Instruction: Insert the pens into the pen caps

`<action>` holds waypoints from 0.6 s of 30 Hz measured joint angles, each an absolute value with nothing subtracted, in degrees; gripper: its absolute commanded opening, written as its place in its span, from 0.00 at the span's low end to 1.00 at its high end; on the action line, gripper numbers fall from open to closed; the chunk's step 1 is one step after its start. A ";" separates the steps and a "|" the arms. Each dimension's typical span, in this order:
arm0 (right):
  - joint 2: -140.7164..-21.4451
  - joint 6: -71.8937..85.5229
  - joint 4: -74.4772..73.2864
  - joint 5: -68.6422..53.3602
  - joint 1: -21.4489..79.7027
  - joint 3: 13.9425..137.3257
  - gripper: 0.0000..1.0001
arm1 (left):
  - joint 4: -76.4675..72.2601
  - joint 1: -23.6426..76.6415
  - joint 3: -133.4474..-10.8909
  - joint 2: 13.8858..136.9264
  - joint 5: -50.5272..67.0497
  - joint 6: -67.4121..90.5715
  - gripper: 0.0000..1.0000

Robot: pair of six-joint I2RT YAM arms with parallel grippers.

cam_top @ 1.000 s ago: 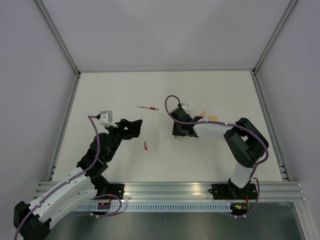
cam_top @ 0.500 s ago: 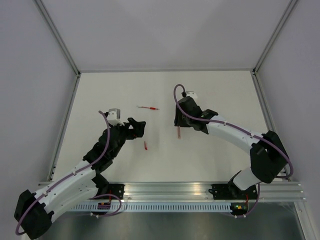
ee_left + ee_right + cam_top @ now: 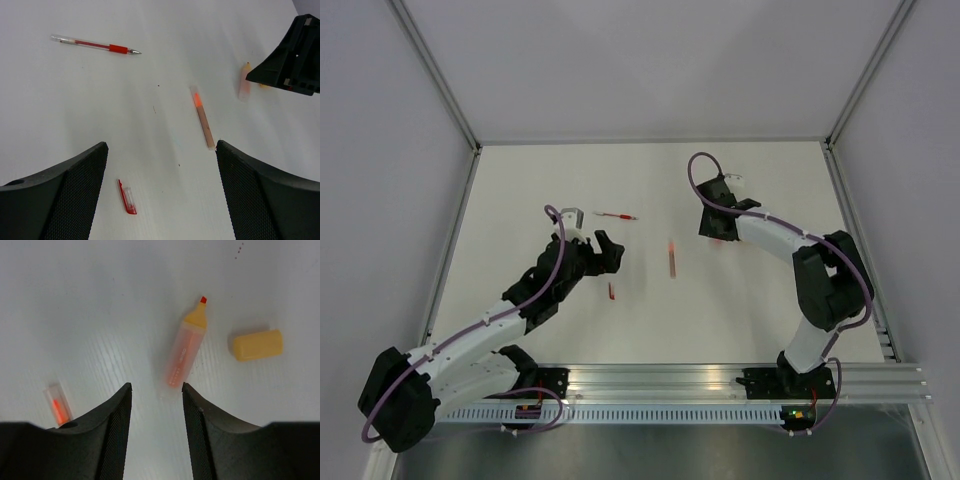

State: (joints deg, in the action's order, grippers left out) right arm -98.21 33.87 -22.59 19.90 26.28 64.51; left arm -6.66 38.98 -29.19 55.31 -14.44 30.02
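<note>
A slim red pen (image 3: 615, 214) (image 3: 95, 46) lies at the back of the table. A pinkish-orange pen (image 3: 671, 258) (image 3: 202, 117) lies loose mid-table. A small red pen cap (image 3: 611, 291) (image 3: 126, 196) rests between and just ahead of the wide-open fingers of my left gripper (image 3: 609, 257) (image 3: 162, 192). My right gripper (image 3: 718, 228) (image 3: 156, 390) hovers open and empty just short of a thick orange pen (image 3: 186, 347) (image 3: 244, 86) with a red tip. A stubby yellow-orange cap (image 3: 257, 345) lies beside that pen.
The white table (image 3: 520, 200) is ringed by grey walls and aluminium posts. A metal rail (image 3: 670, 380) runs along the near edge by the arm bases. The right gripper's black body (image 3: 292, 55) shows at the upper right of the left wrist view.
My right gripper opened, left the pinkish-orange pen lying mid-table and swung back right over the thick orange pen. The left arm moved lower over the table.
</note>
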 measured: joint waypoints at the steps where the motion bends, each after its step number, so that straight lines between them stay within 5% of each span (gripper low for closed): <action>1: -99.61 34.17 -23.70 20.99 26.09 65.91 0.52 | -6.48 38.98 -29.19 54.98 -14.37 29.87 0.92; 6: -102.54 36.67 -25.78 24.69 25.85 69.97 0.58 | -6.70 38.98 -29.19 52.40 -13.34 29.74 0.92; 18: -111.11 43.64 -29.26 27.11 24.84 72.90 0.54 | -7.44 38.96 -28.73 50.41 -11.44 29.76 0.91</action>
State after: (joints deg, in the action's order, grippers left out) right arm -111.11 43.64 -29.26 27.11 24.84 72.90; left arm -7.44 38.96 -28.73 50.41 -11.44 29.76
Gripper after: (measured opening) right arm 0.544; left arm 0.922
